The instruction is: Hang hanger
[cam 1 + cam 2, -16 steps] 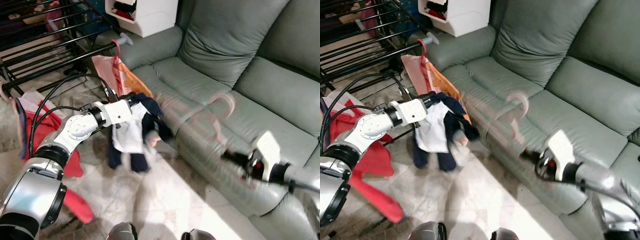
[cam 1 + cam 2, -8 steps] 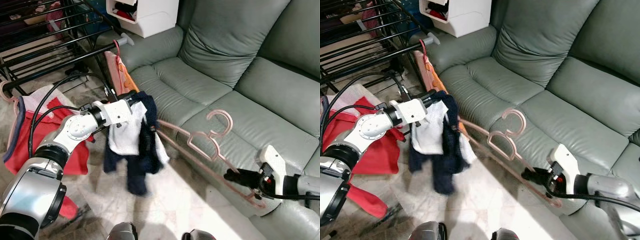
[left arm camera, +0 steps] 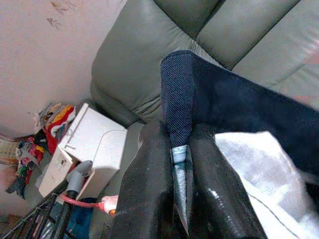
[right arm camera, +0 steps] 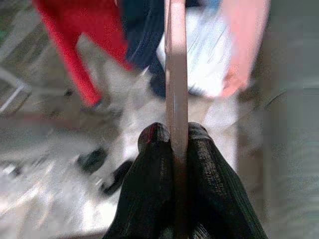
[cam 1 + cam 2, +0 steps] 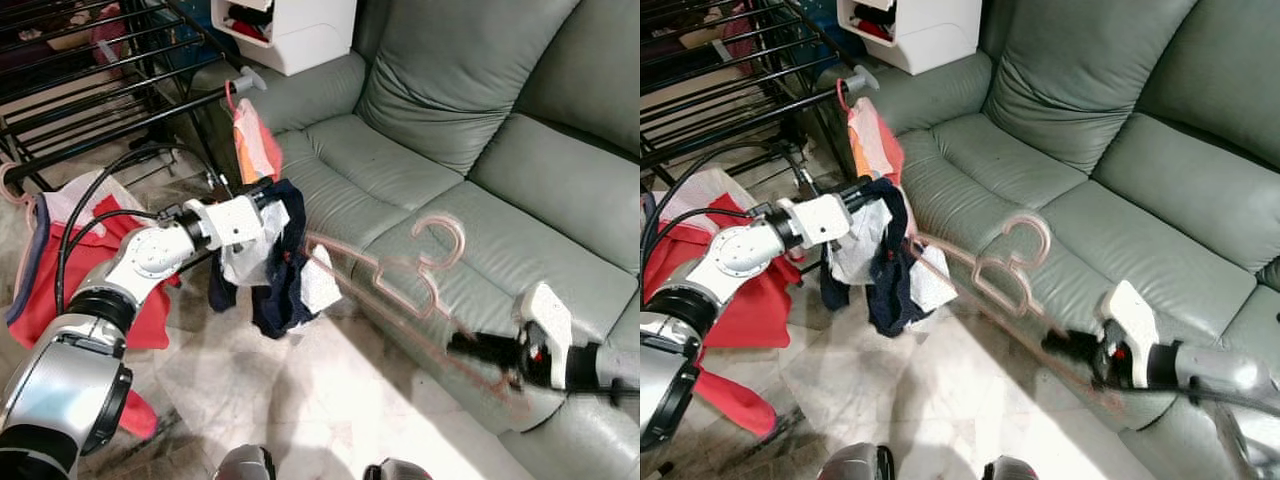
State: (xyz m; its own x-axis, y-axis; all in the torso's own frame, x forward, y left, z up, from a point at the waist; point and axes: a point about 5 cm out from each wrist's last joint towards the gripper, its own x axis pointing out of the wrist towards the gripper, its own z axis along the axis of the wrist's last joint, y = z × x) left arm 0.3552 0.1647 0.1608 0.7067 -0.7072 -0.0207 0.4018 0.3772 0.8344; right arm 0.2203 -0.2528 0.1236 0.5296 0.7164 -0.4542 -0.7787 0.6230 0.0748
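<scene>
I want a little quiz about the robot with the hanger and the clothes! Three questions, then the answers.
1. True or false: the right gripper is clamped on the pink hanger.
2. What does the left gripper hold? A) navy and white garment B) red cloth C) cushion
3. Fill in: the hanger's far end pokes into the ____.

Key: 1 true. 2 A. 3 garment. The hanger reaches across in front of the green sofa.
</scene>
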